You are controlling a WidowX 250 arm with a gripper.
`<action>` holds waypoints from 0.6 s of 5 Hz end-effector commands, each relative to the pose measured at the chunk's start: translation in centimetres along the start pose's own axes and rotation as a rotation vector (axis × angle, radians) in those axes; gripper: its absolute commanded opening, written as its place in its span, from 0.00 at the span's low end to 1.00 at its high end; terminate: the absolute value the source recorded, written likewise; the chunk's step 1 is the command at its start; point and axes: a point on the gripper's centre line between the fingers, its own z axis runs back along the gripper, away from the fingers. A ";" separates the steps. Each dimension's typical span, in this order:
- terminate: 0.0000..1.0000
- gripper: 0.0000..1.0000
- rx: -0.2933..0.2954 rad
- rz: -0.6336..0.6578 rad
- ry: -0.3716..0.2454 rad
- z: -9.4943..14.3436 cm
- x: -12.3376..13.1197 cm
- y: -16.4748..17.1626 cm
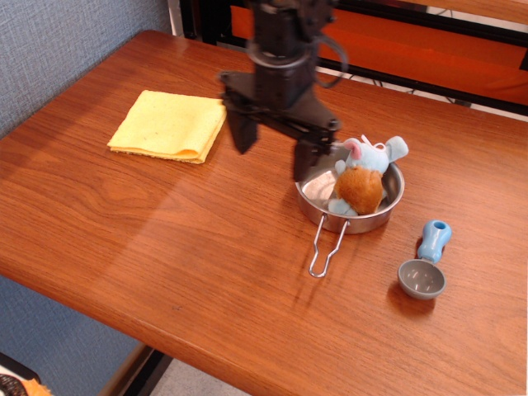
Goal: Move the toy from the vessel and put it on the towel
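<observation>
The toy, a light blue plush with an orange-brown belly and pink ear, sits in the vessel, a shiny steel pan whose wire loop handle points toward the front. The towel, a folded yellow cloth, lies flat at the left. My black gripper hangs open and empty above the table just left of the pan; one finger is by the pan's left rim, the other toward the towel. It touches neither the toy nor the towel.
A small grey scoop with a blue handle lies right of the pan. Bare wooden table spreads between towel and pan. An orange and black frame runs along the back.
</observation>
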 end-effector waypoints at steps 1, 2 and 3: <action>0.00 1.00 -0.023 -0.066 -0.057 1.0 3.1 -1.7; 0.00 1.00 -0.044 -0.078 -0.041 -0.2 4.0 -2.3; 0.00 1.00 -0.054 -0.094 -0.038 -0.6 4.4 -2.9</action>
